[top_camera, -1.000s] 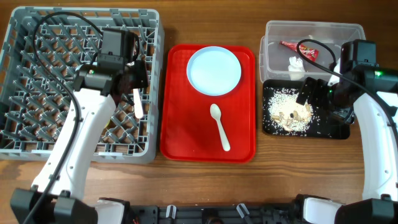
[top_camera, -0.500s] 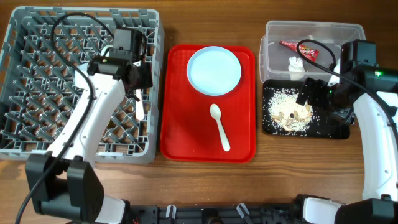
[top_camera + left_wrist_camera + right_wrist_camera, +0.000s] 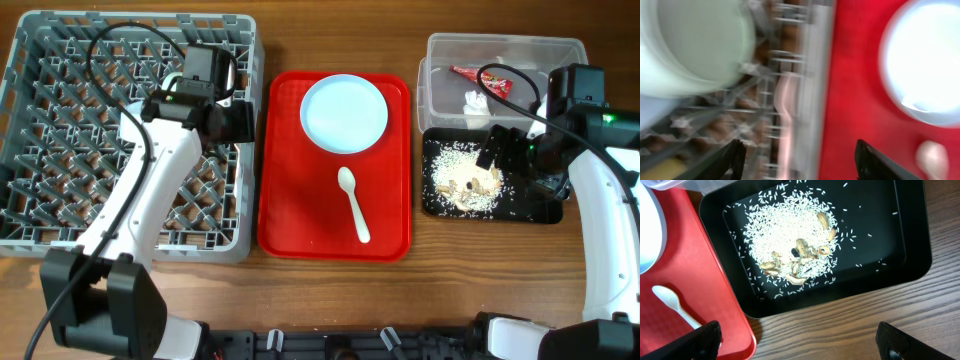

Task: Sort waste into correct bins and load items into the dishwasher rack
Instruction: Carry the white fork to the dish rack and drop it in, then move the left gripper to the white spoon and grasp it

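My left gripper (image 3: 236, 120) hovers open over the right edge of the grey dishwasher rack (image 3: 60, 120). In the blurred left wrist view its fingers (image 3: 732, 156) are spread and hold nothing. Between them a pale strip, apparently the white fork (image 3: 786, 100), lies among the pegs. A mint bowl (image 3: 695, 45) sits in the rack. The pale-blue plate (image 3: 344, 112) and white spoon (image 3: 353, 205) lie on the red tray (image 3: 300, 220). My right gripper (image 3: 800, 347) stands open and empty over the near edge of the black tray (image 3: 910, 255) of rice scraps (image 3: 790, 235).
The clear tub (image 3: 540, 50) behind the black tray holds a red wrapper (image 3: 478, 78) and a white scrap (image 3: 476, 102). A yellow patch (image 3: 660, 170) shows low in the rack. Bare wood table (image 3: 850, 325) lies in front of the black tray.
My left gripper has opened and let go of the fork, which now rests in the rack. It has shifted slightly right toward the red tray. The right arm has not moved.
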Controlling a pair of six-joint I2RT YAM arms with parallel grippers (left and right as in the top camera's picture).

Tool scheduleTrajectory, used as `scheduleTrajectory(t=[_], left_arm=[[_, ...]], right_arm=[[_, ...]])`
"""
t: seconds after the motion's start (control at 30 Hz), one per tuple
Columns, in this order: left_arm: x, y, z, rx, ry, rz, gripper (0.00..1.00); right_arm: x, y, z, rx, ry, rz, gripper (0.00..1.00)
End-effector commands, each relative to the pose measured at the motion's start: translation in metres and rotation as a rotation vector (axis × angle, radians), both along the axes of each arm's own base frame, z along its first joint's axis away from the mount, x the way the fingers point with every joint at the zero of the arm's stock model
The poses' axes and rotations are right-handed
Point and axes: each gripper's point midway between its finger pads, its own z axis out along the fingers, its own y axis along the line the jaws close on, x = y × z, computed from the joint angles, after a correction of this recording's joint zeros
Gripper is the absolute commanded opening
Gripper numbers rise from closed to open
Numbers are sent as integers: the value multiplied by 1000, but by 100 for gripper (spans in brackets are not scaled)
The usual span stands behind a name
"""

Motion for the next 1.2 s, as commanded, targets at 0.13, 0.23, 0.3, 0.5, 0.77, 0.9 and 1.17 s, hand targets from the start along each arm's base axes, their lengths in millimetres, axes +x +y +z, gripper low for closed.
scheduleTrajectory(t=[0.13,0.23,0.3,0.5,0.77,0.9,1.17], left_arm=[[-32,-97,18,-357,89,3,81],[-42,-120,11,-377,130,61,81],[-47,-131,3,-353,144,101,80],[-62,-167,-27,-270,148,207,80],[-81,-212,-77,-157,139,134,75],[-88,-213,-103,-84,159,124,72],[-94,-207,-133,-11,199,128,62]], right_arm=[[-1,1,3,-1,-12,20,100],[-1,1,3,-1,-12,20,100],[0,1,3,-1,-13,20,100],[0,1,3,-1,-13,19,100],[0,1,3,-1,-13,20,100],[0,1,3,-1,-14,20,100],[0,1,3,-1,-13,20,100]])
